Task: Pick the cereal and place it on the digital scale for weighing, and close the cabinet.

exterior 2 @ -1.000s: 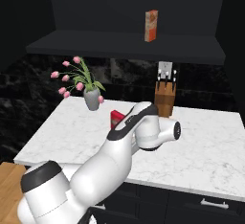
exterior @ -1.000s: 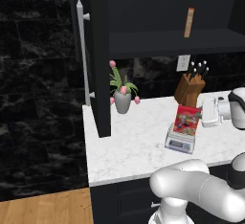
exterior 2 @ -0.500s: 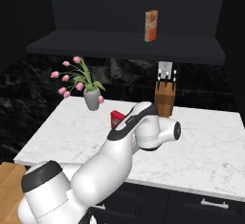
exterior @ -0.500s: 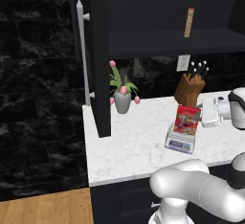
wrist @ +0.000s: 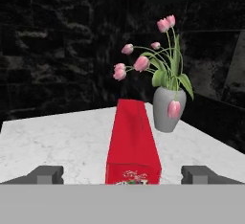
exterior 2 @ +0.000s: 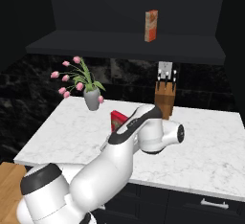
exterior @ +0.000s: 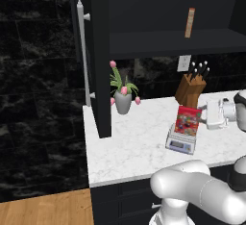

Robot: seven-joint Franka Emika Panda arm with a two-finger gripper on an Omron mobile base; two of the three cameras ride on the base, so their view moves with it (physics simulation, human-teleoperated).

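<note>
The pincer [wrist: 122,174] is spread wide, its two dark finger tips far apart on either side of the cereal [wrist: 134,144] and not touching it. In the left base view the pincer [exterior: 207,115] sits just to the right of the box, level with its upper half.

Going left to right in the left base view: the cabinet [exterior: 98,51] has its tall black door swung out over the left part of the table [exterior: 129,144], edge-on to the camera, with a long silver bar handle [exterior: 83,56] on its outer face. Beside the door, near the back edge of the table, stands a grey vase of pink tulips [exterior: 123,96]. Further right, toward the front edge, the digital scale [exterior: 180,143] lies flat with its dark display facing forward — the red cereal box [exterior: 188,120] stands upright on its platform, printed face toward the camera. Behind the box, near the back edge, is a brown knife block [exterior: 190,87] with dark handles sticking up. On the open cabinet shelf [exterior: 173,40] above stands a narrow tan-orange box [exterior: 190,22], upright.

In the right base view the white arm hides most of the cereal — a red corner [exterior 2: 118,120] shows at its left.
</note>
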